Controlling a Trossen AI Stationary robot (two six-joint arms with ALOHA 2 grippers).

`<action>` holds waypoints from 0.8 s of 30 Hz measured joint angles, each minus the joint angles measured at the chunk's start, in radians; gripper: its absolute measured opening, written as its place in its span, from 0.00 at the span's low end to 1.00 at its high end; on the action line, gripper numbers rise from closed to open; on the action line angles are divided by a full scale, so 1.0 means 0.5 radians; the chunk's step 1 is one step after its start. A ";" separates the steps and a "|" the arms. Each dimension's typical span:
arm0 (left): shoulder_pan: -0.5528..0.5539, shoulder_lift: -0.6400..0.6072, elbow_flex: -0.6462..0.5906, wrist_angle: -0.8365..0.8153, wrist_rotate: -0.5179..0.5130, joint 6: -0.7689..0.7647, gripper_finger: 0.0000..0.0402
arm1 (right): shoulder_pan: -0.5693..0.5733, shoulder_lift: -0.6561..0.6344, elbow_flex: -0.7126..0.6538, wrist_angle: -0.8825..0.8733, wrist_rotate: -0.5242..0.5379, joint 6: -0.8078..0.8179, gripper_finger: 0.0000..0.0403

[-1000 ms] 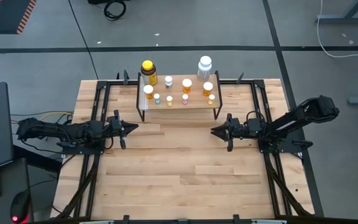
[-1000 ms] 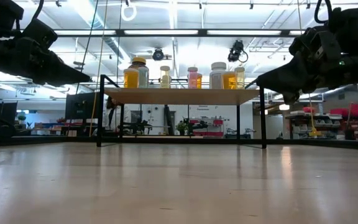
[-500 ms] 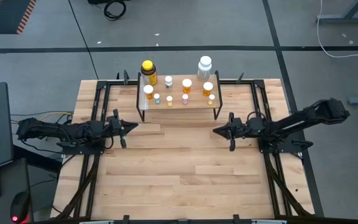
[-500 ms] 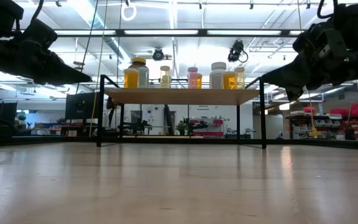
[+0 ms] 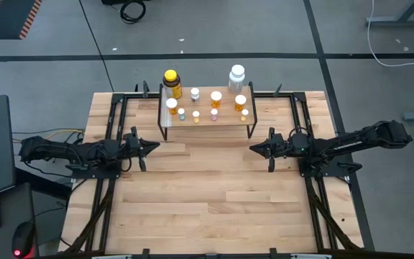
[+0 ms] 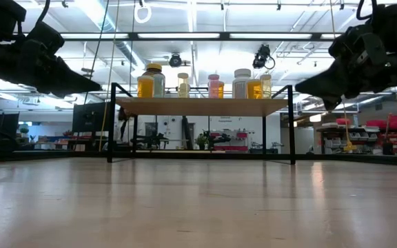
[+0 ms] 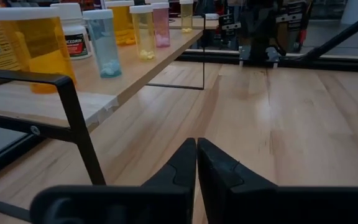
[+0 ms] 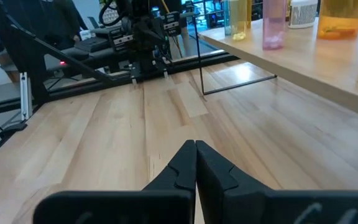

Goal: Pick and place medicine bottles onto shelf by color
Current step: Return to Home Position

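The shelf [image 5: 207,124], a light plank on black legs, stands at the table's far middle. Several medicine bottles stand upright on it: a big yellow one [image 5: 172,82] at far left, a big white one [image 5: 236,75] at far right, orange white-capped vials [image 5: 215,97] and tiny vials [image 5: 196,116] between. They also show in the low view [image 6: 205,84] and the left wrist view [image 7: 101,41]. My left gripper [image 5: 157,147] is shut and empty, left of the shelf's near edge. My right gripper [image 5: 252,149] is shut and empty, right of the shelf's near edge.
Black metal frames [image 5: 113,108] run along the table's left and right sides and far edge. The wooden tabletop [image 5: 207,201] spreads between the arms and toward the near edge.
My right gripper has drawn back a little toward the table's right edge, and its arm has stretched out lower and flatter. Its fingers have shut. The bottles and shelf have not moved.
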 joint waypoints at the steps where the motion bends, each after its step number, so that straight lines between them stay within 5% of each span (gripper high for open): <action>1: 0.000 0.000 0.000 -0.001 0.000 0.000 0.05 | 0.001 -0.017 0.000 -0.025 0.000 0.001 0.03; 24: -0.001 0.000 0.000 -0.002 0.002 -0.001 0.03 | 0.001 -0.315 0.000 -0.362 0.017 0.008 0.02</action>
